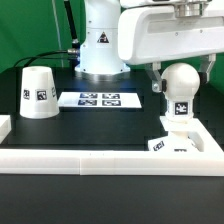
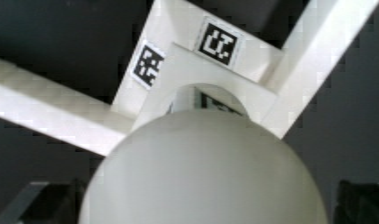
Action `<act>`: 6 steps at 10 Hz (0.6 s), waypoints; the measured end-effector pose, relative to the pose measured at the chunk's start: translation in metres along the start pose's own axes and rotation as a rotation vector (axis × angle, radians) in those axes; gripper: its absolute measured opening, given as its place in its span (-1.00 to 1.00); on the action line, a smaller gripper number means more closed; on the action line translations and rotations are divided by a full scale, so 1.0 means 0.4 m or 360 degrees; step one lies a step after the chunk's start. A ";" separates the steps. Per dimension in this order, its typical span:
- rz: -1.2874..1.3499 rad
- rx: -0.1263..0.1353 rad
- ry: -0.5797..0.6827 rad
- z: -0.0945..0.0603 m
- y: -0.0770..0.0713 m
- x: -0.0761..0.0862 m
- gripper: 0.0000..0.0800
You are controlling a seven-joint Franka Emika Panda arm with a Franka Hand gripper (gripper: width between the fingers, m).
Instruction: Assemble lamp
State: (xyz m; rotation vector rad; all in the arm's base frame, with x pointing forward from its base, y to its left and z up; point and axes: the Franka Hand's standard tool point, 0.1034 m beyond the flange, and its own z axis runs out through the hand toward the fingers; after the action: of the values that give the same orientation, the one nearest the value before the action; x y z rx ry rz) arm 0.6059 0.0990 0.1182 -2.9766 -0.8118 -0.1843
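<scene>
The round white bulb (image 1: 180, 80) stands upright on the blocky tagged base (image 1: 176, 137) at the exterior view's right, near the front rail. My gripper (image 1: 182, 86) hangs over it, open, with one dark finger on each side of the ball and a gap between the right one and the ball. In the wrist view the bulb (image 2: 204, 165) fills the middle between my gripper's (image 2: 204, 208) fingers (image 2: 51, 202), and the base (image 2: 212, 48) with its tags shows beyond it. The tapered shade (image 1: 38, 92) sits alone at the exterior view's left, far from the gripper.
The marker board (image 1: 97, 99) lies flat in the middle of the black table. A long white rail (image 1: 90, 160) borders the front and turns up at both ends; the base rests against it (image 2: 44, 95). The robot's pedestal (image 1: 100, 50) stands behind.
</scene>
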 end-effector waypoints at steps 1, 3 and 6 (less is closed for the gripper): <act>-0.0105 -0.0004 -0.0002 0.000 0.000 0.000 0.75; -0.0336 -0.0022 -0.0015 0.000 0.000 0.001 0.75; -0.0650 -0.0027 -0.0041 0.012 0.002 -0.002 0.75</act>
State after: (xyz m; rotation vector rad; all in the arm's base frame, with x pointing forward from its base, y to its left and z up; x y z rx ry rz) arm 0.6059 0.0984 0.1133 -2.7946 -1.4196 -0.1679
